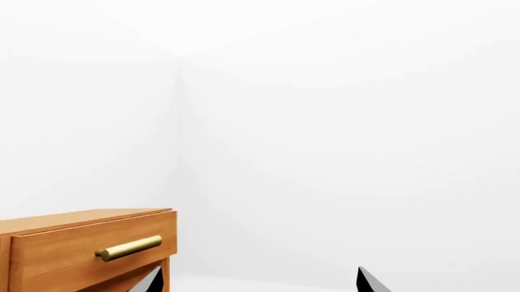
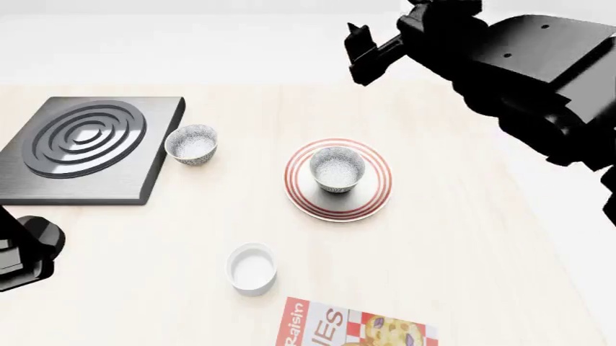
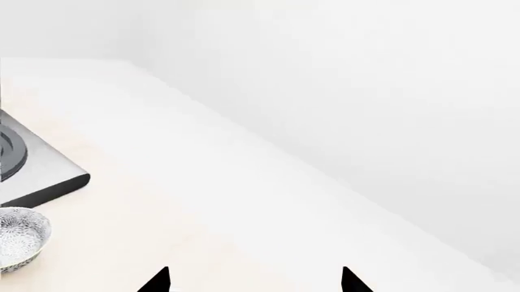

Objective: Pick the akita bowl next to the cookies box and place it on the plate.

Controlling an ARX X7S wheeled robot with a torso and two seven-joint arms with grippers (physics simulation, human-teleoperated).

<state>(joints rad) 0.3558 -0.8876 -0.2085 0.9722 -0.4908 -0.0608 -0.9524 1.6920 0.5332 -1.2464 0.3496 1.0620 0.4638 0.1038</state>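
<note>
An akita bowl (image 2: 337, 169), grey-white and speckled, stands upright in the middle of the red-ringed plate (image 2: 371, 202). The cookies box (image 2: 356, 328) lies at the near table edge, partly cut off. My right gripper (image 2: 361, 50) hangs high over the far side of the table, apart from the bowl. In its wrist view it (image 3: 254, 283) is open with nothing between the fingertips. My left gripper (image 1: 260, 285) is open and empty too, facing a white wall. In the head view both arms show, the left at the near left and the right at the upper right.
A second speckled bowl (image 2: 192, 144) (image 3: 16, 237) sits beside the black stove plate (image 2: 86, 148) (image 3: 33, 164) at the left. A plain white cup (image 2: 252, 268) stands near the cookies box. A wooden drawer with a brass handle (image 1: 89, 246) shows in the left wrist view.
</note>
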